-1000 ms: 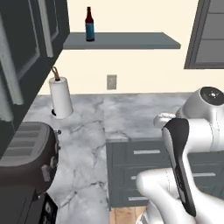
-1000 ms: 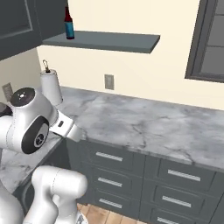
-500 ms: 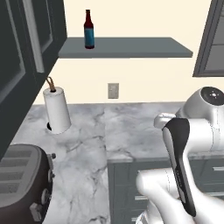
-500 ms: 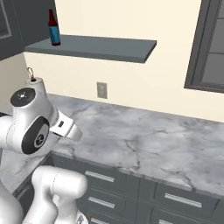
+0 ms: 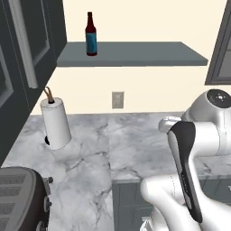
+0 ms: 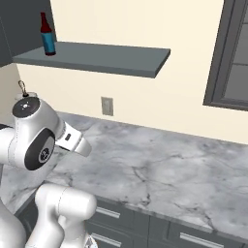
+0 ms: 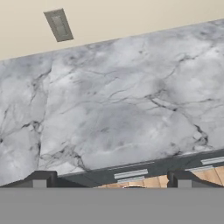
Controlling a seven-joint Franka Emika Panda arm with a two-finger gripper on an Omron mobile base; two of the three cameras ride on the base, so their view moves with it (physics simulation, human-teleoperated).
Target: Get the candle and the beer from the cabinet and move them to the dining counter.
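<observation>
The beer [image 5: 91, 39] is a dark bottle with a blue label, standing upright near the left end of the cabinet [image 5: 144, 55], a flat grey wall shelf. From the right side the beer [image 6: 47, 35] stands at the far left of the cabinet [image 6: 106, 59]. My gripper [image 7: 111, 183] is open with nothing between its fingertips [image 7: 41, 179]. It hangs well below the shelf and looks down on a marble counter [image 7: 109, 109] against the wall. The candle and the dining counter are out of view.
A white paper-towel roll [image 5: 55, 122] stands on the marble counter [image 5: 135, 144] at the left, under tall dark cupboards [image 5: 27, 49]. A toaster [image 5: 18, 198] sits at the near left. A wall outlet [image 5: 117, 99] is below the shelf. A dark window frame [image 6: 232, 58] is at the right.
Both base views have shifted as a whole, so the camera has moved with the base; the shelf and the bottle now look closer. The gripper has stayed open.
</observation>
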